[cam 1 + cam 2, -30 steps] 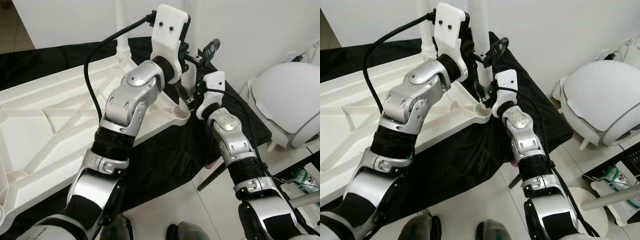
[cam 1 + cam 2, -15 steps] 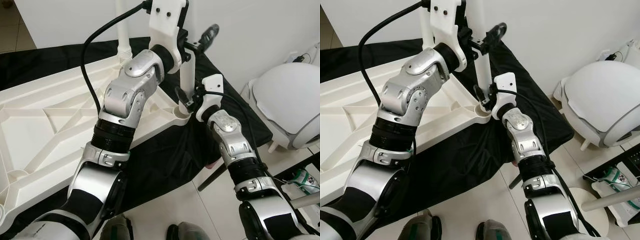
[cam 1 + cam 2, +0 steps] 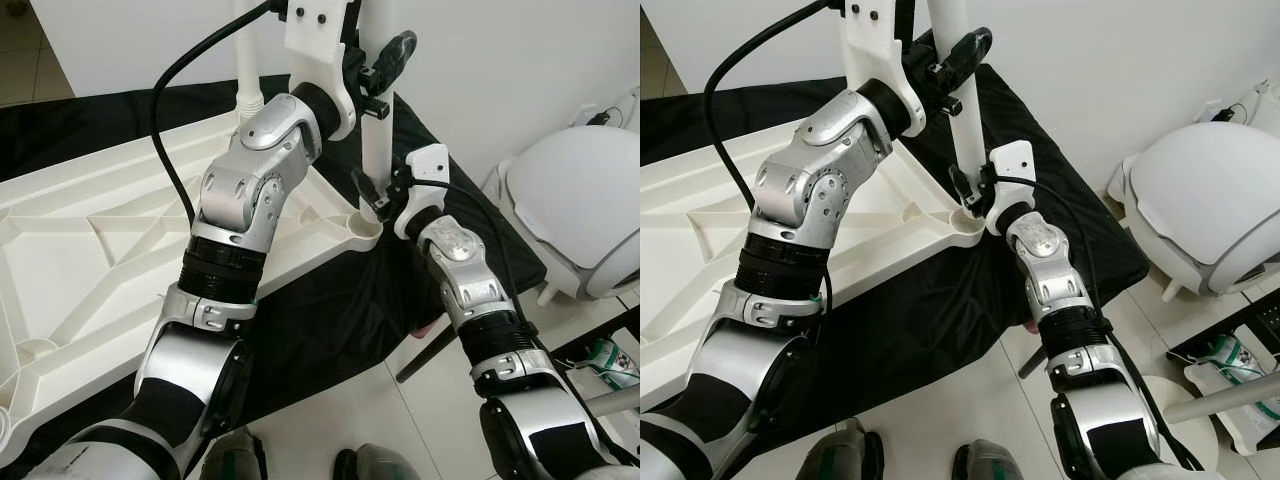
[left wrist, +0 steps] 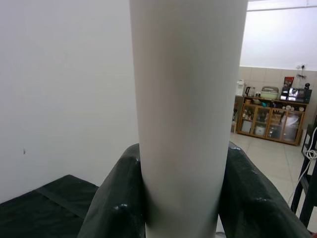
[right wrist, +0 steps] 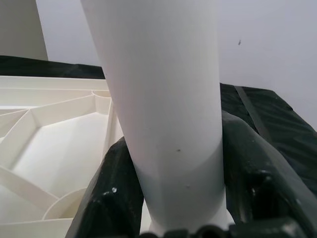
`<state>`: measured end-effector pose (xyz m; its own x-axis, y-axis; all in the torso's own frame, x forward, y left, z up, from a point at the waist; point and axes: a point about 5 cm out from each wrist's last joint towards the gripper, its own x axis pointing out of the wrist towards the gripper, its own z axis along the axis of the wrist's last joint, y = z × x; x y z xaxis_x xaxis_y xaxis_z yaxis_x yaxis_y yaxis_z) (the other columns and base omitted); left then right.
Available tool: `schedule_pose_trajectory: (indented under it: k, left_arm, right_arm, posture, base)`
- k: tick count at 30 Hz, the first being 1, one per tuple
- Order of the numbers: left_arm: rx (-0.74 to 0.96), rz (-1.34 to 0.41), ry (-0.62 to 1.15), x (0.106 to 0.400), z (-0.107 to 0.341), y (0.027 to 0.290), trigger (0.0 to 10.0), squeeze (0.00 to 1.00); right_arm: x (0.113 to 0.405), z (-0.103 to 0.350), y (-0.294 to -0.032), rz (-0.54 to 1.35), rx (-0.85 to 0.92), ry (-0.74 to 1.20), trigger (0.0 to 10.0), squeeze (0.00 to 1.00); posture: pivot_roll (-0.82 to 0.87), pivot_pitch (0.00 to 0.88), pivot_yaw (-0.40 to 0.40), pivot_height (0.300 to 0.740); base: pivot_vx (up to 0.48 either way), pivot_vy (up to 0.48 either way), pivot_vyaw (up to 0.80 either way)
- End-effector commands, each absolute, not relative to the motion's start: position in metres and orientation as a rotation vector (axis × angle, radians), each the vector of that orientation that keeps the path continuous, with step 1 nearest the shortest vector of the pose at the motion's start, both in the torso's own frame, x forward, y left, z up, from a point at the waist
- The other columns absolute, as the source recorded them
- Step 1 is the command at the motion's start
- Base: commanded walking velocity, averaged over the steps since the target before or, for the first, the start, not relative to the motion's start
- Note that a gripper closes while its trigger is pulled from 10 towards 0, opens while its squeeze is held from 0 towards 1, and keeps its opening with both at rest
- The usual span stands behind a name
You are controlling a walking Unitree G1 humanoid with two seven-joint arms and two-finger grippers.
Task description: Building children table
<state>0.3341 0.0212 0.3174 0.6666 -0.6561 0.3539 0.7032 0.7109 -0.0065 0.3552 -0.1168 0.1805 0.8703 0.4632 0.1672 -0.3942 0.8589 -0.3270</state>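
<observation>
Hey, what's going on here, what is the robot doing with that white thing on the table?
The robot is putting together a children's table. The white tabletop lies upside down on a black cloth, ribs facing up. Both grippers are shut on one white leg standing upright in the corner socket: the left gripper holds it higher up, the right gripper holds it low, just above the socket. Another leg already stands at the far corner.
</observation>
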Motion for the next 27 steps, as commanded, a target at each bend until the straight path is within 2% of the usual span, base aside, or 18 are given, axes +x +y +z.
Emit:
schedule_pose_trajectory:
  k: [1,2,3,13,14,15,19,27]
  left_arm:
    - [-0.13,-0.828,-0.382,0.328,0.328,0.012,2.1,0.0]
    - [-0.13,-0.828,-0.382,0.328,0.328,0.012,2.1,0.0]
    - [-0.133,-0.815,-0.372,0.329,0.33,0.012,10.0,0.0]
    - [-0.128,-0.727,-0.416,0.329,0.345,0.015,10.0,0.0]
    - [-0.135,-0.7,-0.423,0.329,0.349,0.017,10.0,0.0]
    - [-0.137,-0.649,-0.423,0.332,0.352,0.019,10.0,0.0]
    - [-0.143,-0.532,-0.409,0.34,0.356,0.025,10.0,0.0]
    - [-0.177,-0.445,-0.383,0.347,0.359,0.03,10.0,0.0]
  right_arm:
    - [0.358,0.183,-0.12,0.427,-0.284,-0.253,10.0,0.78]
    - [0.358,0.183,-0.12,0.427,-0.284,-0.253,10.0,0.78]
    - [0.359,0.185,-0.12,0.412,-0.253,-0.259,10.0,1.0]
    - [0.364,0.194,-0.122,0.312,-0.234,-0.302,10.0,1.0]
    - [0.364,0.195,-0.121,0.282,-0.23,-0.309,10.0,0.69]
    - [0.366,0.195,-0.12,0.25,-0.223,-0.314,10.0,0.0]
    - [0.369,0.197,-0.116,0.137,-0.24,-0.328,10.0,0.0]
    - [0.372,0.196,-0.106,0.036,-0.234,-0.343,10.0,0.0]
  posture:
    - [-0.02,0.0,-0.009,0.74]
    - [-0.02,0.0,-0.009,0.74]
    - [-0.02,0.0,-0.009,0.74]
    - [-0.02,0.0,-0.013,0.74]
    - [-0.02,0.0,-0.016,0.74]
    - [-0.02,0.002,-0.017,0.74]
    - [-0.02,0.003,-0.017,0.74]
    - [-0.02,0.003,-0.016,0.74]
  base:
    - [0.0,0.0,0.0]
    - [0.0,0.0,0.0]
    - [0.0,0.0,0.0]
    - [0.0,0.0,0.0]
    - [0.0,0.0,0.0]
    - [0.0,0.0,0.0]
    - [0.0,0.0,0.0]
    - [0.0,0.0,0.0]
